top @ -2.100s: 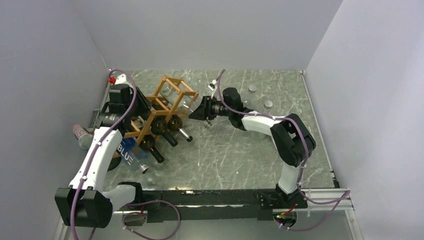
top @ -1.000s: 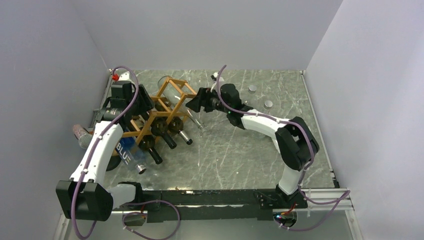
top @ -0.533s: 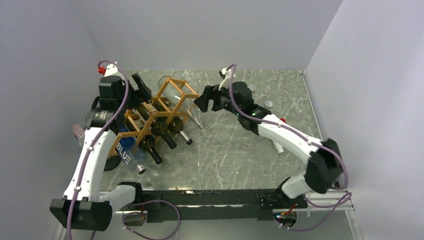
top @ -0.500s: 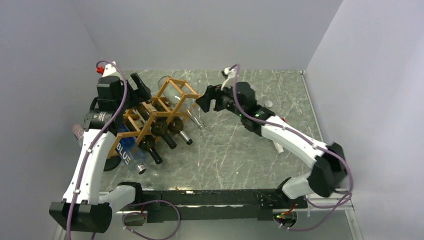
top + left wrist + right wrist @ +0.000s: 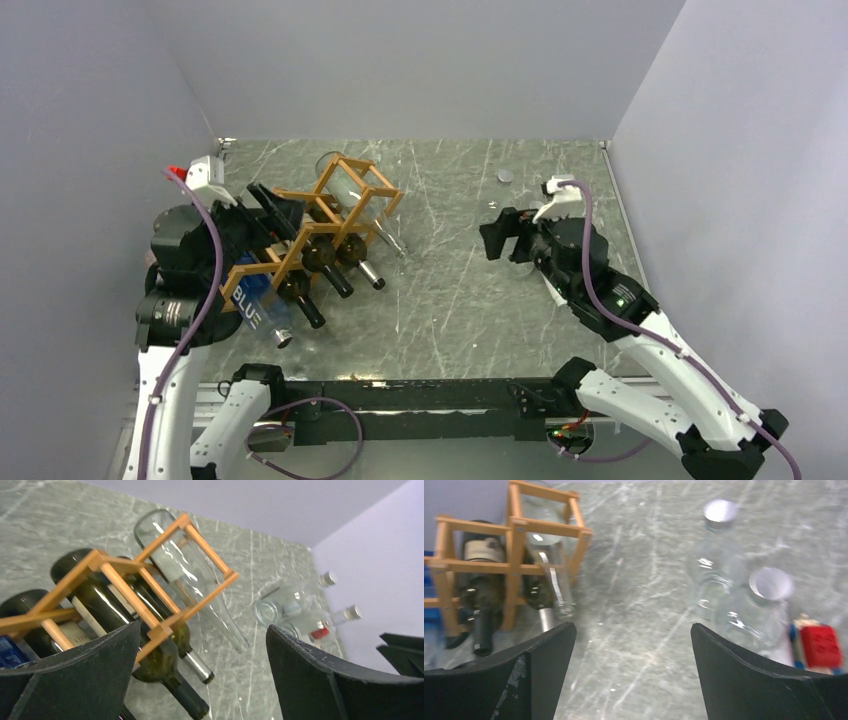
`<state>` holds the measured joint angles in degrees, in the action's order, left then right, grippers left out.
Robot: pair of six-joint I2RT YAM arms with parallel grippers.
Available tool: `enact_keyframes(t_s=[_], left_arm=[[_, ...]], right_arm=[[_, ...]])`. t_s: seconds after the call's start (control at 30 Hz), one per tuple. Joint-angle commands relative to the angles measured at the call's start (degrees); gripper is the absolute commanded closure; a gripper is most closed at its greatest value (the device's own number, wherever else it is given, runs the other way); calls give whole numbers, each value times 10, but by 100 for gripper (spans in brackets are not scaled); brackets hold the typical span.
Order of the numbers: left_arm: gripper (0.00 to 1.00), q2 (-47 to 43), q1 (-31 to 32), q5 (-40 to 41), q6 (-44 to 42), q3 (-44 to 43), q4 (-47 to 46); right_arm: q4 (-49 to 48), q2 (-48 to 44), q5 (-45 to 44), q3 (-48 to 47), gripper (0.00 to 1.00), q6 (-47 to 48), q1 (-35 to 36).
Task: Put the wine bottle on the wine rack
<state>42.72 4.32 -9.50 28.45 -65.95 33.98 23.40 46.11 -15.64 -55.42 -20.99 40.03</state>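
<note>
Apparently the clear glass wine bottle (image 5: 350, 190) already lay in the top cell of the light orange-brown wooden stick-frame wine rack (image 5: 368, 172), which stood at about ten o'clock on the grey-green marbled table (image 5: 450, 300). Its long axis ran slantwise in the overhead view, base toward eleven o'clock and neck dropping toward five o'clock, out past the frame; whether the mouth touched the table could not be told. Dark green glass bottles (image 5: 325, 265) filled the lower cells.

The left gripper (image 5: 272, 205) sat nearer, just at nine o'clock of the rack. Its wrist view looked along the bottle (image 5: 182, 572) with the jaws spread wide, gripping and touching nothing. The right gripper (image 5: 495, 237) hung well apart at three o'clock, so the bottle lay toward its nine o'clock. Its jaws were also spread and empty, with small clear silver-capped jars (image 5: 719, 555) to one side. Any seating push would probably follow that slanted axis, and the left arm seemed better placed.
</note>
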Motion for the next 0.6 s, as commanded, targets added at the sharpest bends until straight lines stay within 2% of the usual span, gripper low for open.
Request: enact_keyframes(t_s=[0.0, 0.1, 0.27, 0.57], left_arm=[[1, -40, 1, -72, 24, 39, -1], [1, -61, 1, -97, 33, 61, -21], [1, -52, 1, -132, 34, 54, -17], [1, -52, 1, -122, 11, 56, -8]], right_arm=[[94, -23, -121, -1, 10, 20, -13], [127, -2, -128, -26, 13, -4, -49], [117, 54, -124, -54, 18, -7, -96], [101, 163, -50, -79, 30, 26, -189]])
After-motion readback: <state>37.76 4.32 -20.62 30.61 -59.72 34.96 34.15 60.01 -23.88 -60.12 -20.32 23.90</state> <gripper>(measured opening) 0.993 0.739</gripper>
